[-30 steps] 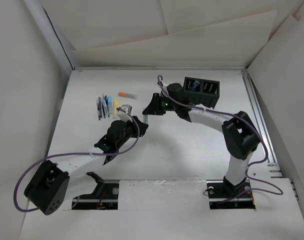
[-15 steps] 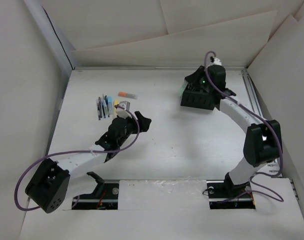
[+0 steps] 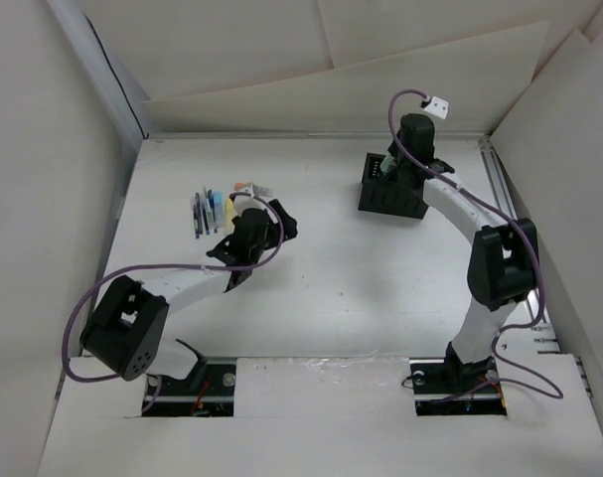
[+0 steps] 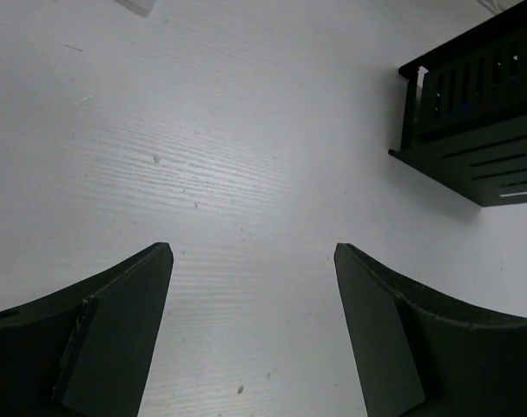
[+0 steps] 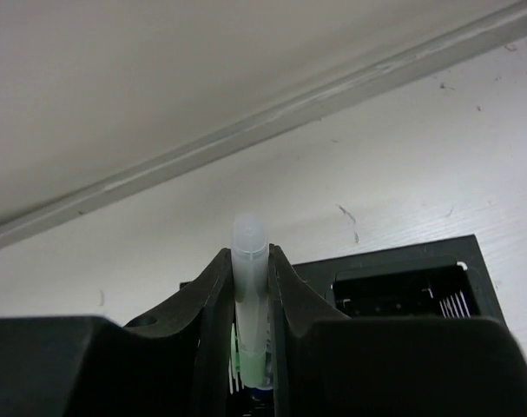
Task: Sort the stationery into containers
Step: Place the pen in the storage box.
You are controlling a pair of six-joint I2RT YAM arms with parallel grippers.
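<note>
— Right arm status?
— I record the right gripper [image 5: 250,261] pinching a translucent white plastic pen [image 5: 250,300], which is held lengthwise between its fingers. The black slotted two-compartment organizer box [image 5: 402,282] sits just beneath the fingertips.
— Left arm?
— The left gripper [image 4: 253,254] has its fingers spread wide above the white table [image 4: 246,130]. The cluster of loose coloured pens [image 3: 210,211] lies to the left of those fingers.

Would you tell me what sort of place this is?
Likely a robot lab test cell: a white table walled by boards, left arm and right arm bolted on, with pens and an organizer box.
</note>
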